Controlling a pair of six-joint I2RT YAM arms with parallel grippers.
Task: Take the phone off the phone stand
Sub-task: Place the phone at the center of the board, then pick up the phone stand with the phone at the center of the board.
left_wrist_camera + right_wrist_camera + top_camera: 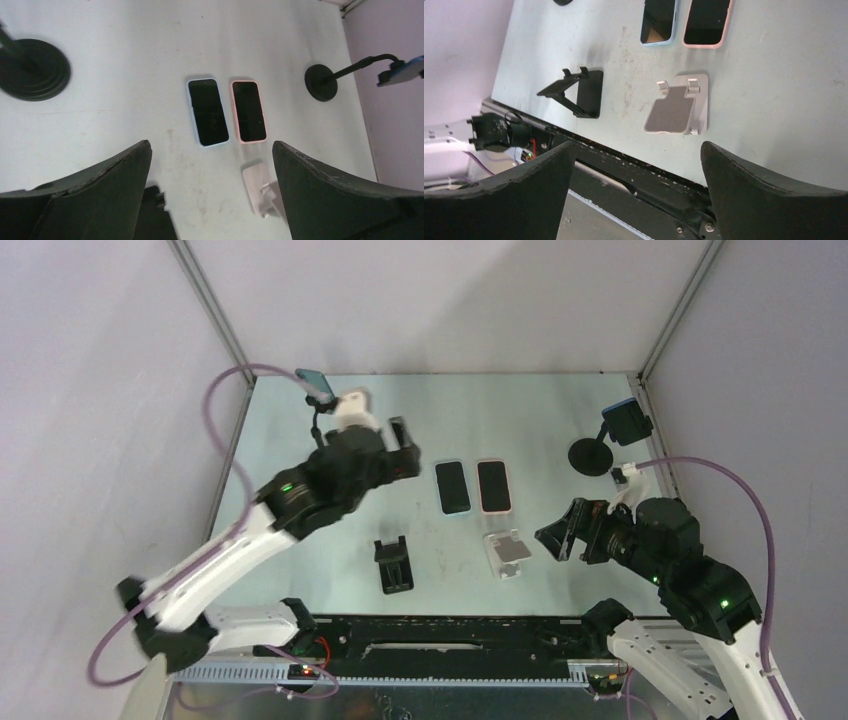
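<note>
Left gripper (211, 145) wide, facing blue phone (208, 112), pink phone (248, 111); long axes near-far.

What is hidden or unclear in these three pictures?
- Top view: the left arm covers the base of the back-left gooseneck stand.
- Left wrist view: the black stand is mostly behind a finger of the left hand and cut by the bottom edge; the white stand is blurred.
- Right wrist view: the top edge cuts off the blue-cased phone and the pink-cased phone.
</note>
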